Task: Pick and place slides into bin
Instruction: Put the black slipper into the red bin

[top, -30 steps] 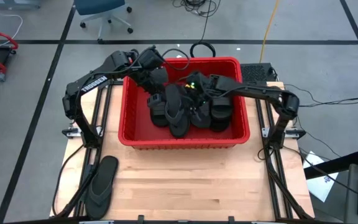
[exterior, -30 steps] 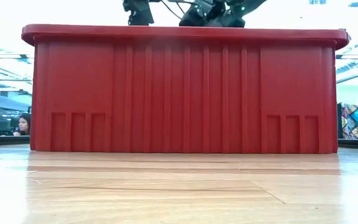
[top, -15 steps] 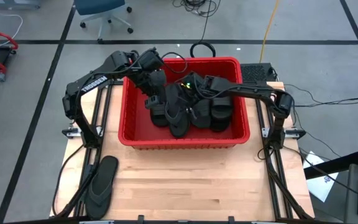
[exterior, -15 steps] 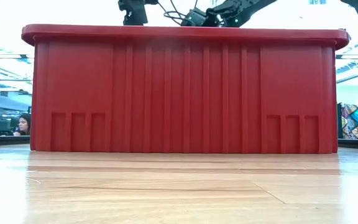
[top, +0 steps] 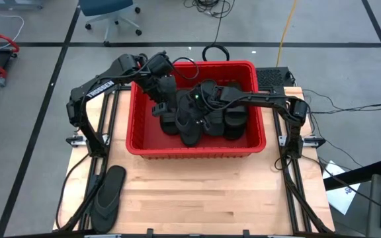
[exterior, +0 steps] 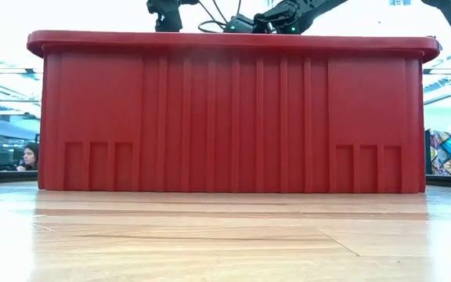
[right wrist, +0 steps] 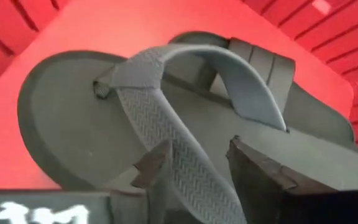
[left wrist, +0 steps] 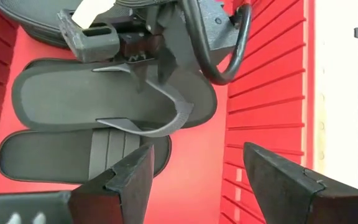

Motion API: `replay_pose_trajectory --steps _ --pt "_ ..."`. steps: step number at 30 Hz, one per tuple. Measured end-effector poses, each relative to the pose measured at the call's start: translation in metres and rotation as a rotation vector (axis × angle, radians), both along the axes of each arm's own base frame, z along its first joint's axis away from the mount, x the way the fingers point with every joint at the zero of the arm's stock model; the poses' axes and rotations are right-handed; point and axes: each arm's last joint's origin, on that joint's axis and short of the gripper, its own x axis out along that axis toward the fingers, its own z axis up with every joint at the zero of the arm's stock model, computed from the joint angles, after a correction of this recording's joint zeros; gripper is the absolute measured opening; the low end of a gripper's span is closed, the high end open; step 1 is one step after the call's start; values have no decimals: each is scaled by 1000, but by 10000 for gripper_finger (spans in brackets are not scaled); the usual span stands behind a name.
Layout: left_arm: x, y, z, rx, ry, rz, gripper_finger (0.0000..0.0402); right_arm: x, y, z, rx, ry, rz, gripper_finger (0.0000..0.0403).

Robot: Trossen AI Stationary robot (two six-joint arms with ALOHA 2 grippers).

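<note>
The red bin [top: 197,153] stands at the table's far middle and holds several black slides. A thong-strapped flip-flop [top: 189,125] lies sole-down among them, partly on a band slide [left wrist: 73,158]. My right gripper [top: 192,99] reaches into the bin from the right and is closing on this flip-flop's strap [right wrist: 166,118]. My left gripper [top: 159,100] hangs open and empty above the bin's left part, its fingers [left wrist: 129,180] above the band slide. A second flip-flop [top: 108,195] lies flat on the table at the near left. In the low view the bin wall [exterior: 225,117] hides the slides. My right gripper has one arm of the flip-flop's thong strap [right wrist: 194,177] between its two fingers, a little back from the toe post [right wrist: 107,81]. The strap fills only part of the gap between them. The fingers come from above, slanting down, and lie across the strap. The flip-flop's sole [right wrist: 61,130] rests in the bin.
The bin's tall slotted walls [left wrist: 266,93] close in my right gripper. Near of the bin is bare wooden table [top: 204,192]. A person [exterior: 30,155] sits in the room far behind. Cables and a chair [top: 111,13] are on the floor beyond the table.
My right gripper has gone down inside the bin, coming over the flip-flop's strap. The flip-flop has stayed where it was.
</note>
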Motion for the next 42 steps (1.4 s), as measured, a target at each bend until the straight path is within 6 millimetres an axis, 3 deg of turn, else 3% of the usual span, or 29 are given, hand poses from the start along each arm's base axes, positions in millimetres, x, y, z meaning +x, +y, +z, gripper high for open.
replay_pose_trajectory --steps 7,9,19,29,42 --pt "-2 4 0 2 0 11 244 -5 1 -5 -15 59 12 24" --pt "-2 4 0 1 0 13 243 -5 -2 -5 -38 68 -39 9" --pt "-2 4 0 -6 1 22 243 -9 -14 -5 -14 68 -126 8" --pt "-2 4 0 -34 -3 35 243 -8 -4 4 -1 81 15 16" --pt "-1 2 0 -55 -6 42 244 -19 -1 8 -7 150 66 16"
